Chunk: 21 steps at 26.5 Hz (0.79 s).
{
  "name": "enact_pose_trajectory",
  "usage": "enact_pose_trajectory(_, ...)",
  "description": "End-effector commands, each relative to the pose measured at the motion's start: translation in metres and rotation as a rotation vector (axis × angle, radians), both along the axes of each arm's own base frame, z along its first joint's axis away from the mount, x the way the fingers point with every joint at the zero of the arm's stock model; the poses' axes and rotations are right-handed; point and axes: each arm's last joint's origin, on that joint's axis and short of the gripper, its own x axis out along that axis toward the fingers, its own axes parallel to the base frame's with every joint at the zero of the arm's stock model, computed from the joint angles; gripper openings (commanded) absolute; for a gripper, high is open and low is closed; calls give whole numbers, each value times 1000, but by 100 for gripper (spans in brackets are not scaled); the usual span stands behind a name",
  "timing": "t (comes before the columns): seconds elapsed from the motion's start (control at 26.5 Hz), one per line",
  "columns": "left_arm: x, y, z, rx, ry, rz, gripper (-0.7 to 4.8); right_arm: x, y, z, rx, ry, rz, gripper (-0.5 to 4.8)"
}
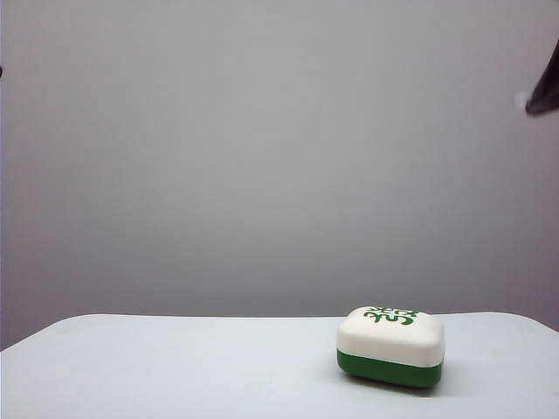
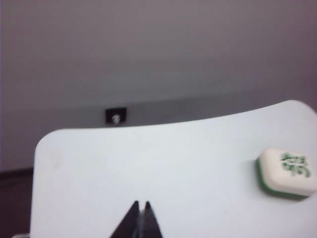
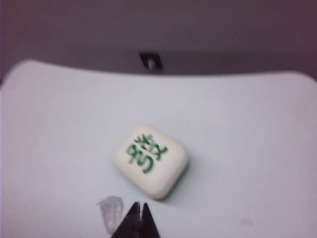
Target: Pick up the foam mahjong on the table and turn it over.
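Note:
The foam mahjong point(image 1: 391, 346) lies flat on the white table point(image 1: 175, 367) at the right front, cream face with green characters up, dark green half underneath. It shows in the left wrist view point(image 2: 288, 173) off to one side and in the right wrist view point(image 3: 150, 160) just beyond the fingertips. My left gripper point(image 2: 141, 203) is shut and empty, raised over bare tabletop. My right gripper point(image 3: 139, 204) is shut and empty too, held above the table short of the block and not touching it. In the exterior view only a dark piece of the right arm point(image 1: 545, 87) shows at the upper right edge.
A plain grey wall stands behind the table. A small dark wall fitting point(image 2: 116, 116) sits beyond the far table edge point(image 3: 150, 61). A faint greyish smudge point(image 3: 110, 212) marks the tabletop beside the right fingertips.

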Motion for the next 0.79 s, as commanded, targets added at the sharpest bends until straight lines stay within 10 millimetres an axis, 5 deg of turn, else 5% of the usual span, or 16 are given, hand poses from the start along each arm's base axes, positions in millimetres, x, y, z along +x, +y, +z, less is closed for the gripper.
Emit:
enact_pose_trajectory(0.04,-11,0,9,15,-95,48,-5,-9,-3,6,37,-102,-9,-6)
enact_pose_trajectory(0.38,-46,4,-19,-46,-409,85,-5,-35,-12,-15,115,-277,-63,-6)
enact_pose_trajectory(0.79,-46,4,-70,-86,-321,93,-5,-49,-16,-72,195,-327,-85,-6)
